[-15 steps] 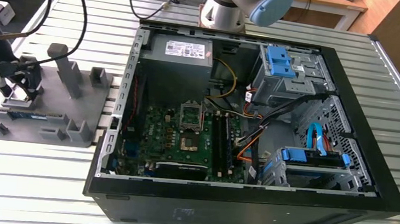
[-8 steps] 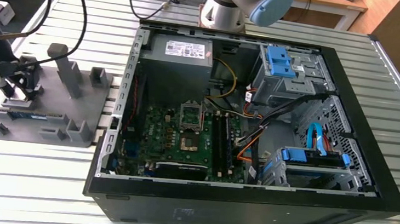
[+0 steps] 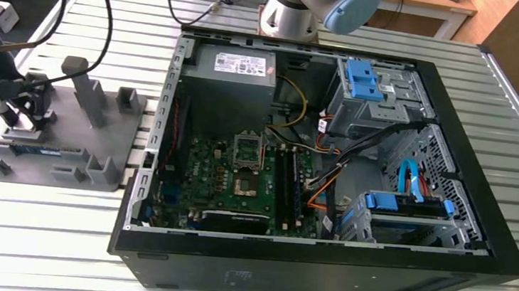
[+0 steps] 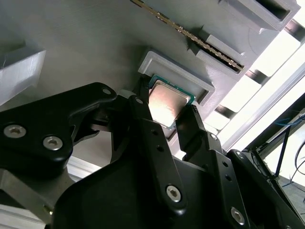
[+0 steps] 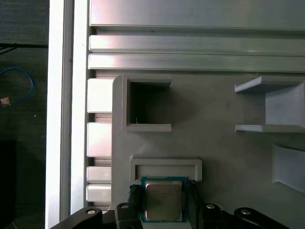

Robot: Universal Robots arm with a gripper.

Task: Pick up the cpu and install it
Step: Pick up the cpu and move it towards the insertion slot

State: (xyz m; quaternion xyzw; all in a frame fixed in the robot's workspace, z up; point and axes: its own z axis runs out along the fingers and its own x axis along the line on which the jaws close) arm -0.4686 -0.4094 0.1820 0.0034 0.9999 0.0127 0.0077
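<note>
The cpu [image 5: 163, 200] is a small square chip with a silvery top and a thin green rim. It lies against the U-shaped holder [image 5: 166, 166] on the grey fixture plate [image 3: 97, 144]. My gripper [image 5: 164, 193] hangs over this plate at the exterior view's left [image 3: 26, 117]. Its two black fingers [image 4: 143, 102] press against opposite edges of the cpu [image 4: 167, 102] in both wrist views. The chip looks level and still down at the holder. The open socket [image 3: 246, 166] sits on the green motherboard inside the computer case.
A memory stick [image 3: 36, 147] with a blue label lies in the plate's slot next to the gripper. Grey posts [image 3: 88, 97] stand up from the plate. The open black computer case [image 3: 335, 153] fills the middle, with cables and blue drive bays inside. A second arm's base [image 3: 297, 10] stands behind it.
</note>
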